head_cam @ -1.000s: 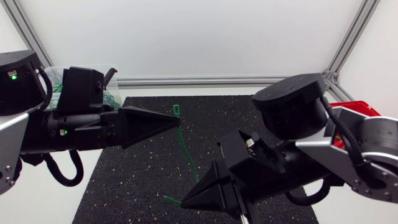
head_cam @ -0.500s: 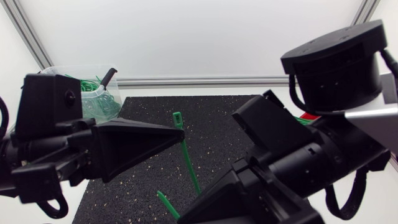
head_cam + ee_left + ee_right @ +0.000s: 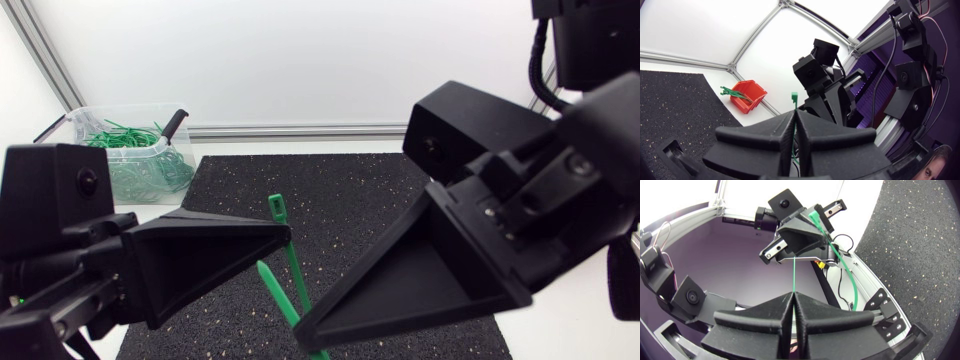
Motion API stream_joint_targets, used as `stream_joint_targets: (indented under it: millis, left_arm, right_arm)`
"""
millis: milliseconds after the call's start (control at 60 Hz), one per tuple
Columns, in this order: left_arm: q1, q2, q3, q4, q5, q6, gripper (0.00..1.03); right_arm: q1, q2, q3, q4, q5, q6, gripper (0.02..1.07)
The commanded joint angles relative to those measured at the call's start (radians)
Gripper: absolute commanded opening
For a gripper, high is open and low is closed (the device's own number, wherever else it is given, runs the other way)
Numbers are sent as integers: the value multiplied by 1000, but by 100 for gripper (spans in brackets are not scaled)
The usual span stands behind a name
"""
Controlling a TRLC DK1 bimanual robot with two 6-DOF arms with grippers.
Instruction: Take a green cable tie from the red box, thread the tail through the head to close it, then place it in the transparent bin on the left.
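A green cable tie (image 3: 293,268) hangs in the air between both grippers, bent into a loop over the black mat (image 3: 370,200). My left gripper (image 3: 286,236) is shut on it just below the head (image 3: 795,96), which sticks up past the fingertips. My right gripper (image 3: 300,338) is shut on the thin tail (image 3: 794,275), a short way below the left one. In the right wrist view the left gripper (image 3: 800,235) sits straight ahead, with the tie's strap (image 3: 840,260) curving away beside it. The red box (image 3: 749,94) holds more green ties.
The transparent bin (image 3: 150,175) stands at the back left beside the mat, with several green ties inside. A black handle of its own sits at its rim. Both arms fill the front of the head view and hide much of the mat.
Both arms have risen toward the head camera, carrying the tie up off the mat. The grippers have come closer together and the tie has bent into a tighter loop.
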Motion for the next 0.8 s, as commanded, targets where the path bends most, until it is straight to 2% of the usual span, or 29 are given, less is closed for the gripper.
stream_joint_targets:
  millis: [0,200,467,783]
  left_arm:
    - [-11,1,-31,27,-12,-17,4]
    - [-12,-1,-41,47,-41,6,4]
    - [-44,-25,-33,44,-96,35,4]
    - [-75,-36,-31,32,-124,50,4]
  right_arm:
    - [-17,4,33,-4,-18,87,8]
    - [-43,24,63,-5,-32,150,8]
    - [-64,70,89,-27,-38,154,8]
    - [-118,94,77,-16,-41,153,8]
